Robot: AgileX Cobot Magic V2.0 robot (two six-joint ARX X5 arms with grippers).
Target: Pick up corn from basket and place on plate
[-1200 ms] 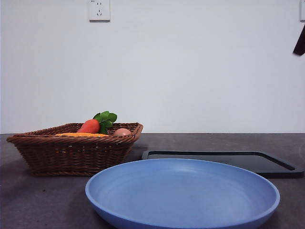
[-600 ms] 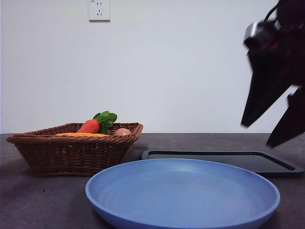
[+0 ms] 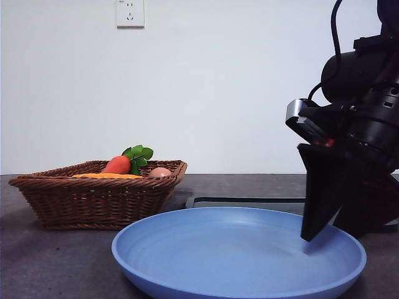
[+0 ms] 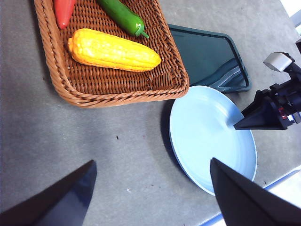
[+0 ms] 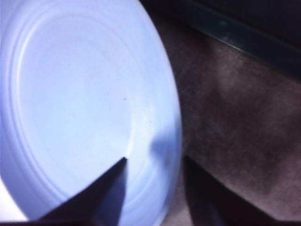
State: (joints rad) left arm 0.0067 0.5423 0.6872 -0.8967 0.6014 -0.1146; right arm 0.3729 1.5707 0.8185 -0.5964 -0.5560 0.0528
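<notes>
The corn [image 4: 114, 49] lies in the basket [image 4: 70, 92], beside a green pepper [image 4: 121, 15] and a red vegetable [image 4: 62, 10]; the plate [image 4: 188, 141] is bare and stands on the bench [image 4: 70, 141] just beside the basket, with a black tray [image 4: 207, 56] behind it; the right gripper [image 5: 153, 167] hangs low at the plate's rim, one of its fingers [image 5: 101, 193] over the blue surface and the other outside it, the fingers apart and holding nothing; the left gripper [image 4: 150, 193] hovers above the bench near the basket, its fingers wide apart and empty too

The risk, as I judge it: the right gripper is at the plate and not at the corn, so it could press or pinch the rim and tip or push the plate; if it goes to the basket, it may brush the braided edge or take the pepper instead

No brand, label or writing can be read; only a wall socket [image 3: 129, 13] shows
</notes>
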